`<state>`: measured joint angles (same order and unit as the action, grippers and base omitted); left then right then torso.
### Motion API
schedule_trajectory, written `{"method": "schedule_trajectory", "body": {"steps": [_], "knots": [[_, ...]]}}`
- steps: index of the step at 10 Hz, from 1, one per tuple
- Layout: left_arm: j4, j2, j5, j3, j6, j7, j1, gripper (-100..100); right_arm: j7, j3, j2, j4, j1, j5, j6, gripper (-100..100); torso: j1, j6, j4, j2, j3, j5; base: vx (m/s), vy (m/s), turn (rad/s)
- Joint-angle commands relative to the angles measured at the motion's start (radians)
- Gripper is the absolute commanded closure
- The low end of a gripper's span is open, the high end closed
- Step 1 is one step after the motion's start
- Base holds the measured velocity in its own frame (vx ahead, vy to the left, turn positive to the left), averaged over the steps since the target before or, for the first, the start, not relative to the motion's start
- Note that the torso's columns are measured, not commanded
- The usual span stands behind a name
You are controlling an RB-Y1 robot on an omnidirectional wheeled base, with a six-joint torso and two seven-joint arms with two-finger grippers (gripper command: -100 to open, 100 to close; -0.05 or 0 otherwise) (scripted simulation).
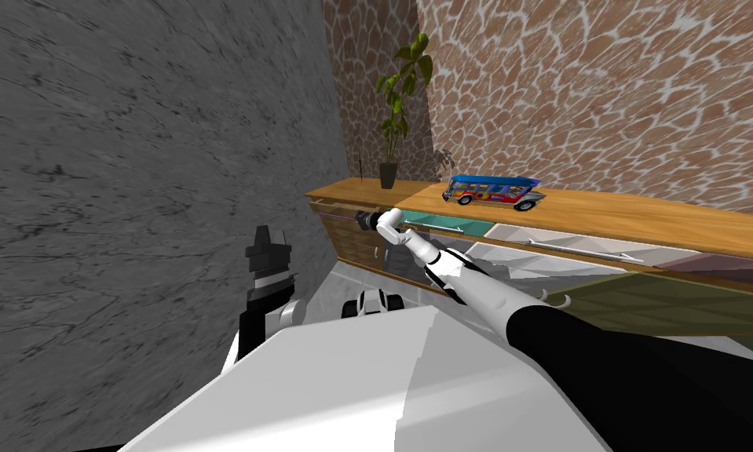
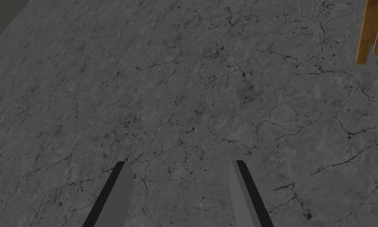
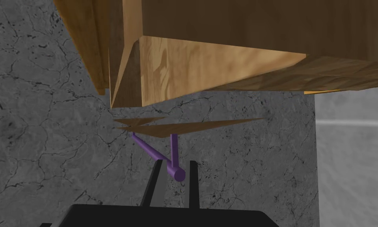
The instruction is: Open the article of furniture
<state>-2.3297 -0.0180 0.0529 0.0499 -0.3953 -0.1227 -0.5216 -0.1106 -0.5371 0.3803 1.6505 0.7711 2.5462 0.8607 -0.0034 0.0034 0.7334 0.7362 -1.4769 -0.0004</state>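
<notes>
Head view: a long wooden sideboard (image 1: 602, 216) runs from mid-frame to the right edge, against the pebble-patterned wall. A toy bus (image 1: 492, 191) stands on its top and a potted plant (image 1: 398, 102) on its far end, upper centre. Our right arm reaches diagonally from lower right to the end drawer (image 1: 337, 210), with the right gripper (image 1: 363, 220) at its front. From here we cannot say for sure whether that drawer stands slightly proud. The left gripper (image 1: 268, 253) points up at lower left, close to the grey wall (image 1: 131, 196) and well apart from the work.

Left wrist view: the left gripper (image 2: 182, 193) has its fingers spread wide with nothing between them. It faces the grey cracked wall, and a corner of the sideboard (image 2: 367, 35) shows off to one side.

Right wrist view: the right gripper (image 3: 175, 163) is clamped on a purple handle (image 3: 177, 172), with the bar end sitting between the two blades. The handle's posts run to a thin wooden drawer front (image 3: 176, 128), seen nearly edge-on, with the sideboard's body (image 3: 223, 63) beyond it.

Judgement: the grasp looks made, so the pull is the step in hand. We should draw straight back along the drawer's travel with the wrist level, because the bar sits near the fingertips and a skewed pull could slip it out. Go slow and steady, and keep the left arm parked.
</notes>
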Motion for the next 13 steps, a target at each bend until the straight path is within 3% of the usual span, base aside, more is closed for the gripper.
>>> {"method": "schedule_trajectory", "body": {"steps": [1,2,6,8,9,13], "knots": [[0.0,0.0,0.0,0.0,0.0,0.0,0.0,0,-0.003,-0.002,-0.003,0.003,0.001,0.003,0.005,100,0.0,0.0,0.001,0.0,0.0,0.0,-0.095,0.045,0.001],[0.0,0.0,0.0,0.0,0.0,0.0,0.0,0,-0.019,0.01,-0.003,0.009,0.036,-0.006,0.047,-100,-0.002,-0.001,0.003,-0.005,-0.003,-0.001,-0.026,0.006,0.035],[0.0,0.0,0.0,0.0,0.0,0.0,0.0,0,-0.049,0.039,-0.001,0.022,0.108,-0.023,0.128,-100,0.004,-0.003,0.005,0.002,0.001,0.0,0.004,-0.015,0.02],[0.0,0.0,0.0,0.0,0.0,0.0,0.0,0,-0.048,0.041,0.0,0.019,0.113,-0.026,0.129,-100,0.004,-0.003,0.005,0.003,0.002,0.001,-0.001,-0.005,0.012],[0.0,0.0,0.0,0.0,0.0,0.0,0.0,0,-0.049,0.042,0.0,0.02,0.115,-0.027,0.133,0,0.004,-0.003,0.005,0.003,0.001,0.0,0.0,0.0,0.0],[0.0,0.0,0.0,0.0,0.0,0.0,0.0,0,-0.049,0.042,0.0,0.02,0.114,-0.027,0.132,0,0.003,-0.003,0.005,0.002,0.001,0.0,0.0,0.0,0.0]]}}
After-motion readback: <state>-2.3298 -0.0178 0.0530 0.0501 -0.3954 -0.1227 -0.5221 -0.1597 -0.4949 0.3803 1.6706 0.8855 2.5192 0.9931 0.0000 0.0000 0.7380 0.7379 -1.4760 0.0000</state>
